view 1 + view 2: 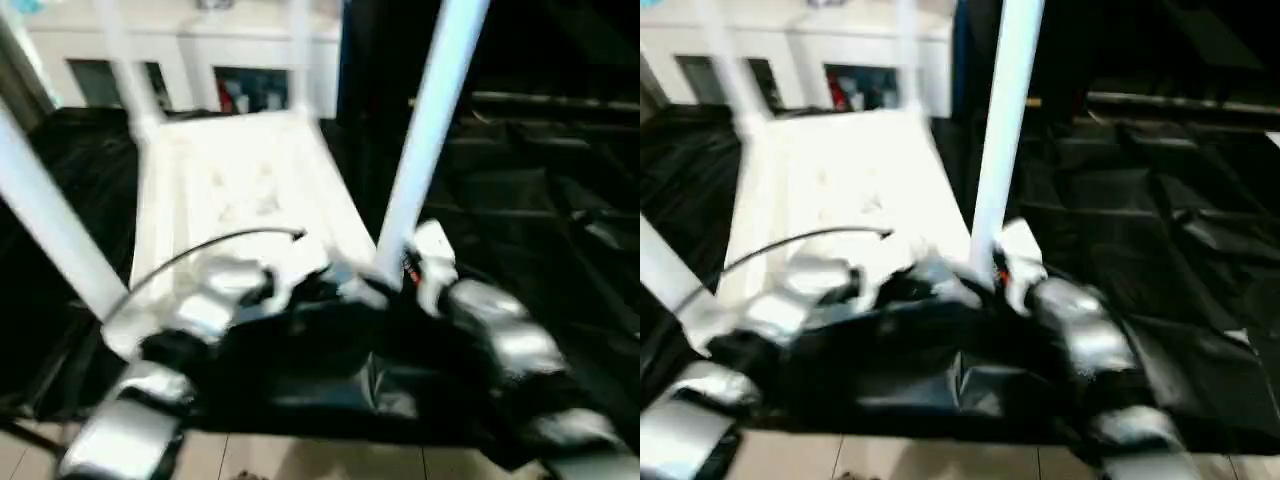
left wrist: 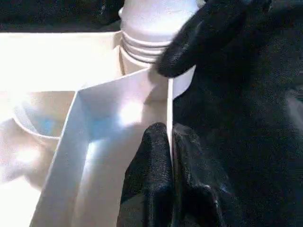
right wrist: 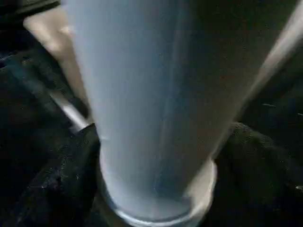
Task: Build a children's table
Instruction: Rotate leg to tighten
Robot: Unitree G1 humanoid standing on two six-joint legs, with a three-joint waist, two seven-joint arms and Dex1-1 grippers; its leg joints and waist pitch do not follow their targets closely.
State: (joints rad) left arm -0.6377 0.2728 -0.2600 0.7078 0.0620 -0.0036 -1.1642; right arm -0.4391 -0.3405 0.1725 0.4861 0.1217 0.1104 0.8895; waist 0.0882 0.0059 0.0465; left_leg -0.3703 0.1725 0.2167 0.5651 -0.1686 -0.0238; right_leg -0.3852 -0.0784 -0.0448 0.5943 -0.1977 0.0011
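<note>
— What sort of place are we looking at here?

— We are looking at an indoor room, more a staged work area than a lived-in home. Crinkled black sheeting point(image 1: 1160, 230) is covering a large work table, and a strip of pale floor tiles point(image 1: 330, 458) is showing at its near edge.

— And along the back?

— We are seeing a white cabinet point(image 1: 200, 60) standing against the far wall, with something red and dark sitting behind its glass doors point(image 1: 252, 90). Beyond that we are not making out enough to name the room more exactly.
</note>
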